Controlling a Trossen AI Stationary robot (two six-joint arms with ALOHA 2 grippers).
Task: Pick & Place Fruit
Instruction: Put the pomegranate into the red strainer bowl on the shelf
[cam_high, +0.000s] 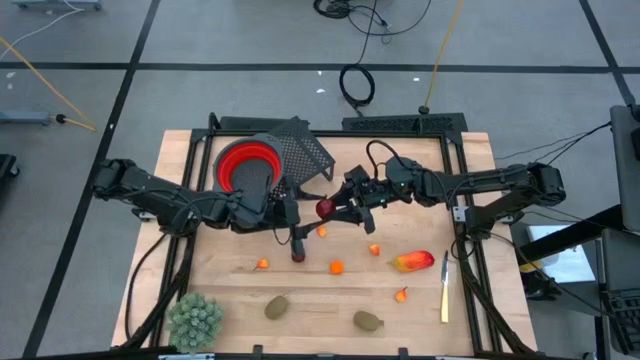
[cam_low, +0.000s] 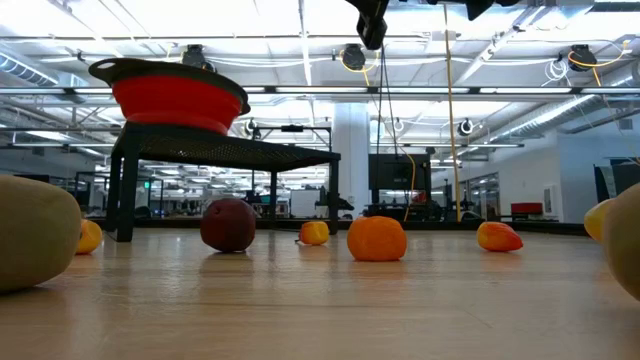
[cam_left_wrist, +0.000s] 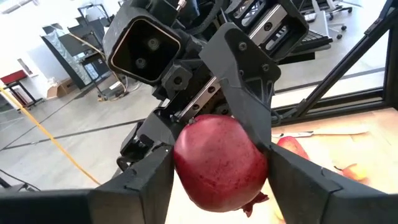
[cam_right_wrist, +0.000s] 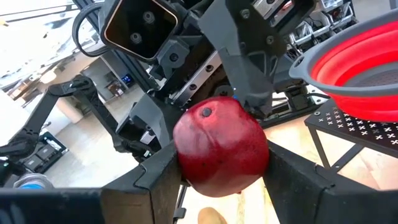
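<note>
A dark red ball of fruit (cam_high: 326, 208) hangs above the table's middle between my two grippers. My left gripper (cam_high: 305, 207) reaches it from the table's left and my right gripper (cam_high: 345, 205) from the right, only the left shut on it. The ball sits in the middle of the left wrist view (cam_left_wrist: 221, 162) and the right wrist view (cam_right_wrist: 221, 149). More fruit lies on the wood: a second dark red ball (cam_low: 228, 224), small orange pieces (cam_high: 336, 267), a long red-orange-yellow piece (cam_high: 413, 262) and two brownish-green ovals (cam_high: 277, 307). My left gripper pinches the ball's two sides (cam_left_wrist: 186, 168) between its two fingers, coming in level from the table's left. The ball is lifted clear of the table. My right gripper has the same ball between its two part-open fingers, level from the table's right, turned so its fingers sit between the left gripper's. The ball's stub end (cam_right_wrist: 206, 112) faces its camera.
A red bowl (cam_high: 243, 163) sits on a black mesh stand (cam_high: 305, 150) at the far left, just behind my left arm. A pale green spiky plant (cam_high: 195, 320) stands at the near left corner. A knife (cam_high: 445, 290) lies near the right edge.
</note>
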